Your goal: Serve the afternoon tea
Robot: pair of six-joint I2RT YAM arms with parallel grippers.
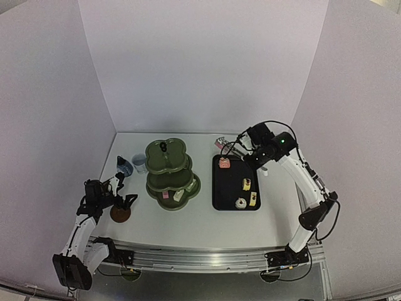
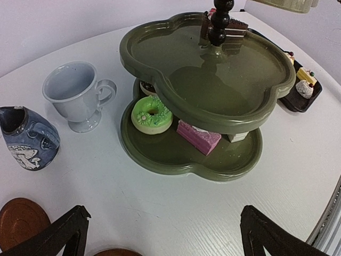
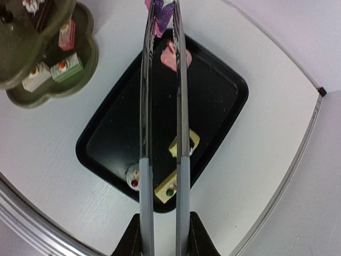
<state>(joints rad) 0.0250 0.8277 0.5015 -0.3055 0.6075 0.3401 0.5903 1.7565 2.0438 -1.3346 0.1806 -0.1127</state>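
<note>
The dark green three-tier stand (image 1: pixel 170 173) stands left of centre, and several pastries lie on its lower tiers, among them a green doughnut (image 2: pixel 152 113) and a pink slice (image 2: pixel 198 136). The white cup (image 1: pixel 139 163) and the blue jug (image 1: pixel 124 166) stand to its left. My left gripper (image 1: pixel 123 201) is open and empty, low over the table in front of the stand (image 2: pixel 213 74). My right gripper (image 1: pixel 249 149) is shut on metal tongs (image 3: pixel 181 106). The tongs' tips pinch a pink pastry (image 3: pixel 160 15) above the far end of the black tray (image 1: pixel 219 194). The tray holds several pastries: a pink one (image 3: pixel 176 56), two yellow ones and a white one (image 3: pixel 133 176).
A brown coaster (image 1: pixel 120 214) lies by my left gripper, and it also shows in the left wrist view (image 2: pixel 18 221) with a second brown disc at the bottom edge. Grey walls enclose the table on three sides. A metal rail (image 1: pixel 200 257) runs along the near edge.
</note>
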